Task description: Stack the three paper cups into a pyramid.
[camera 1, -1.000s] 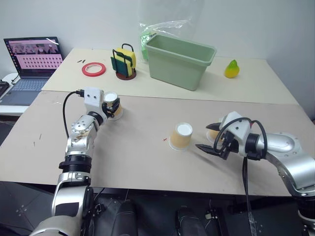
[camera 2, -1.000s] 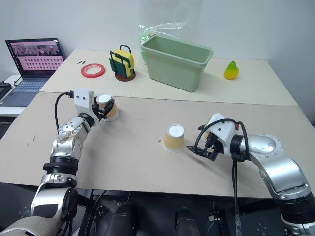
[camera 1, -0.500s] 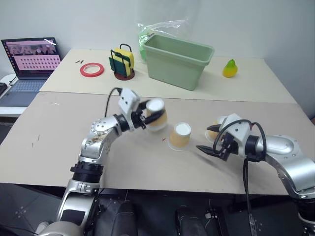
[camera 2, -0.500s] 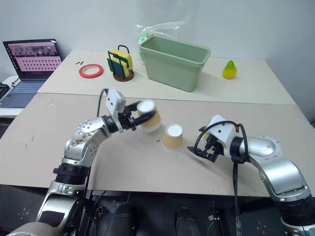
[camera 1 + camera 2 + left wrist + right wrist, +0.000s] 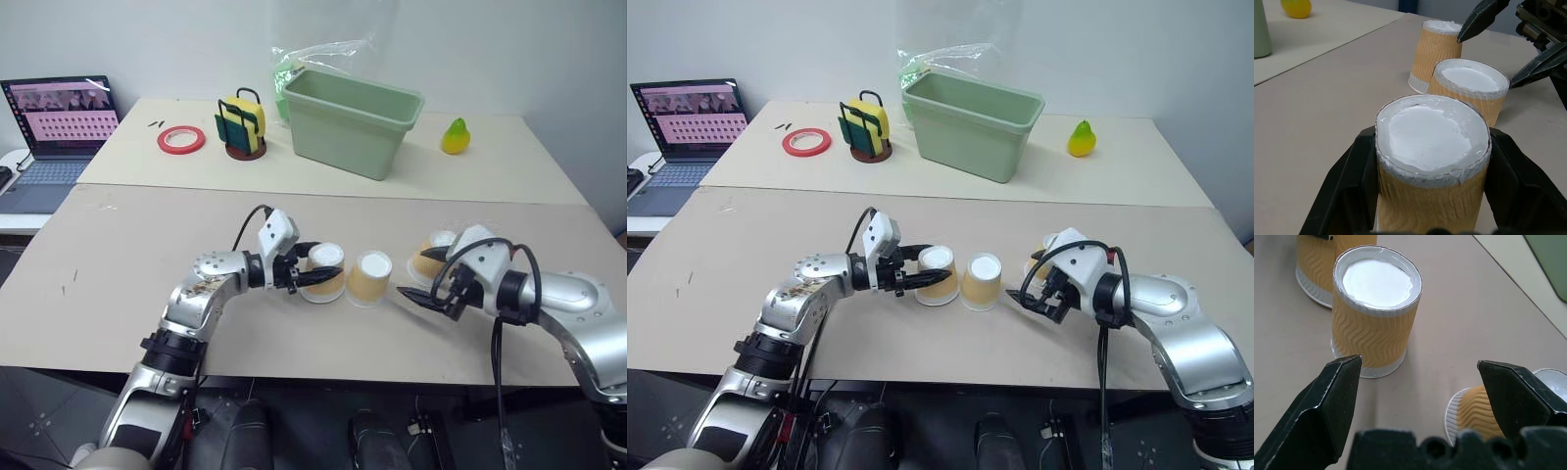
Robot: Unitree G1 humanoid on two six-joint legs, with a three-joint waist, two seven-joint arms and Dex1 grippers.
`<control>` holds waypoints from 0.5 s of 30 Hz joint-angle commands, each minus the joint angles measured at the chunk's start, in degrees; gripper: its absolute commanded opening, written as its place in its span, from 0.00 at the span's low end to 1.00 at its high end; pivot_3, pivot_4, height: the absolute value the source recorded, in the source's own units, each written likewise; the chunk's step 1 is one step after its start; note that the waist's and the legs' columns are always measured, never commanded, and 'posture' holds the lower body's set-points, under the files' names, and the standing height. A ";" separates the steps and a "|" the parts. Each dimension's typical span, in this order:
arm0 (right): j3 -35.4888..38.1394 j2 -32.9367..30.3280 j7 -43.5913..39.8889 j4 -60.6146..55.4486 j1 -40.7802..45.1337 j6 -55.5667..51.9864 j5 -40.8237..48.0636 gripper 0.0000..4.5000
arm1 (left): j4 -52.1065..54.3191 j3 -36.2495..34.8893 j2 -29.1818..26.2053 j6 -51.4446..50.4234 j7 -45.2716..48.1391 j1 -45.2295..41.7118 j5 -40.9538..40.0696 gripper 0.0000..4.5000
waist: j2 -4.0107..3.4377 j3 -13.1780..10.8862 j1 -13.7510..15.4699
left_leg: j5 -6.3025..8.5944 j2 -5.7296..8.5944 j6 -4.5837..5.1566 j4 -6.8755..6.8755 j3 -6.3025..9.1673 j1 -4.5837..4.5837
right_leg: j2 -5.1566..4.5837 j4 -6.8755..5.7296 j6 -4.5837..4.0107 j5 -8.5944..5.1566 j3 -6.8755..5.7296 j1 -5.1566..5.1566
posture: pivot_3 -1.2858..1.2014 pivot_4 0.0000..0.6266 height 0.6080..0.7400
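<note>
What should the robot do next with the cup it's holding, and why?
Probably let go. The left gripper has its cup upside down on the table, right beside the middle cup, so the base pair looks ready. The third cup waits by the open right gripper.

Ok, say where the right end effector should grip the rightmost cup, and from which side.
On the rightmost cup, probably the tan side wall, mid-height, from the robot's right: it stands rim-down, narrowing upward, with the middle cup on its other side.

Three cups crowd centre frame, open bench all around

Bare bench (image 5: 118, 255) spans left and lower frame; the cups (image 5: 369, 278) stand close between both tools, the green bin (image 5: 355, 120) blocking upper centre.
</note>
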State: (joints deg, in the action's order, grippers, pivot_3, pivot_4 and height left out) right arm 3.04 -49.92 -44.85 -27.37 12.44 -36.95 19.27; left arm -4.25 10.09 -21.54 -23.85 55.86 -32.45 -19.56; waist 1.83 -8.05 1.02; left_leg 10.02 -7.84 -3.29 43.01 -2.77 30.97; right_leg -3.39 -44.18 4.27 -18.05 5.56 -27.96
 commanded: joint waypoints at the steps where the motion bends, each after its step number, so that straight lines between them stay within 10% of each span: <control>1: 2.21 -0.81 0.64 -1.71 0.15 -0.21 -0.17 1.00 | 0.91 1.05 -0.46 1.07 1.51 -0.40 0.70 0.78 | 0.00 0.00 0.01 | 0.00 0.00 0.00 0.00 0.00 0.00 | 0.00 0.00 -0.01 -0.01 0.00 0.00 | 0.52 0.24 0.36; 4: 2.27 -0.86 0.54 -1.60 0.17 -0.18 -0.16 1.00 | 1.72 1.08 -0.73 1.84 1.45 -0.12 1.32 0.99 | 0.00 0.00 0.01 | 0.00 0.00 0.00 0.00 0.00 0.01 | 0.00 0.00 -0.01 0.00 0.00 0.00 | 0.52 0.24 0.36; 15: 3.85 -2.11 -0.94 -1.42 -0.26 0.18 0.69 1.00 | 13.79 -6.80 -10.64 -6.70 5.38 0.23 -7.15 0.99 | -0.01 -0.01 -0.35 | 0.00 -0.01 0.00 -0.03 0.01 0.01 | 0.00 -0.02 0.00 0.00 0.00 -0.04 | 0.52 0.24 0.36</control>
State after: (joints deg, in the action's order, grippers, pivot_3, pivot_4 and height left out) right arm 3.47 -50.92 -45.23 -27.52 12.07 -36.96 19.31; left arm 4.99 5.87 -30.56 -27.96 59.89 -32.20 -23.06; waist 1.81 -8.07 0.67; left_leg 10.02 -7.84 -3.29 42.98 -2.76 30.96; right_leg -3.39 -44.20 4.27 -18.05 5.57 -27.99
